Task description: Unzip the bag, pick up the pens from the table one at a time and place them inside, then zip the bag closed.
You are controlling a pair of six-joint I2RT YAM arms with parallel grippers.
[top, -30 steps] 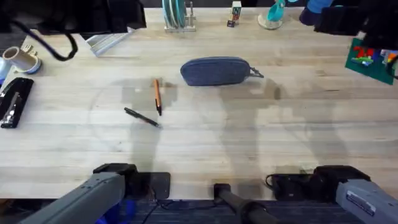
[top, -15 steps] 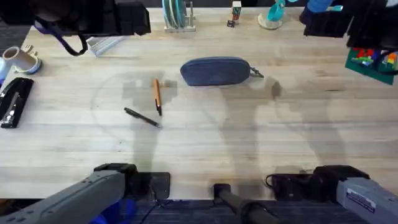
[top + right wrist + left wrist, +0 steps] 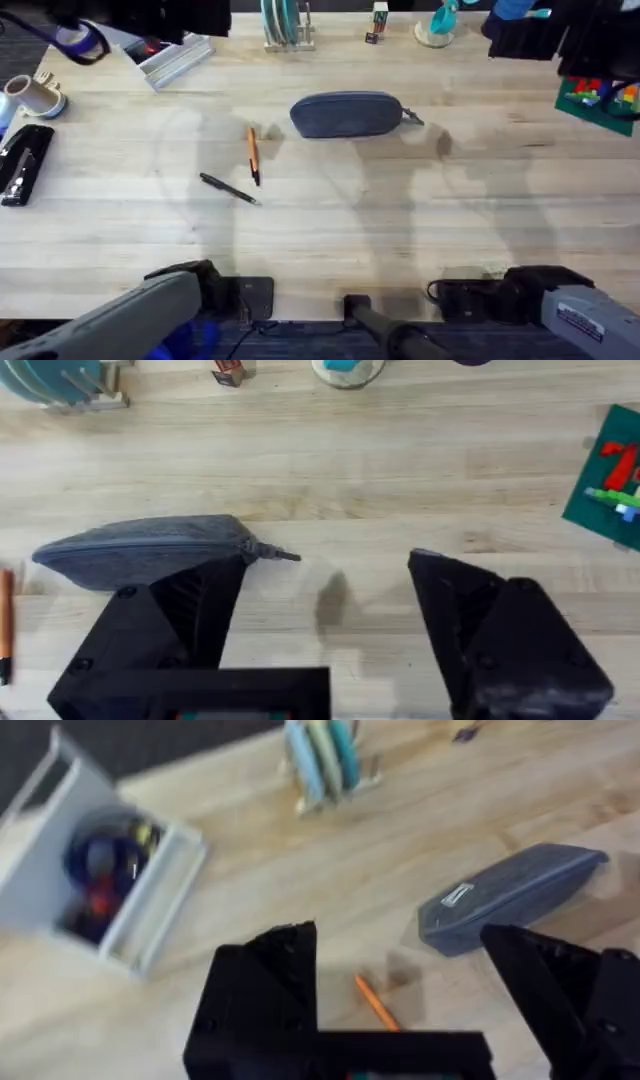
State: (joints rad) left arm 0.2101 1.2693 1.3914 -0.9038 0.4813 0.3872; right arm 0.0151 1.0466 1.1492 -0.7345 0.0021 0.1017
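The bag (image 3: 345, 115) is lying upper centre of the overhead on the table (image 3: 420, 220), still zipped; soft fabric, prob light, so pin body and take the pull tab (image 3: 412, 117). Pens (image 3: 253, 155) are lying left of it: slim, rigid, roll-prone, grab mid-shaft. Left gripper (image 3: 400, 990) & right gripper (image 3: 325, 630) are gaping wide, holding nothing. Bag's small label (image 3: 458, 896) isn't legible.
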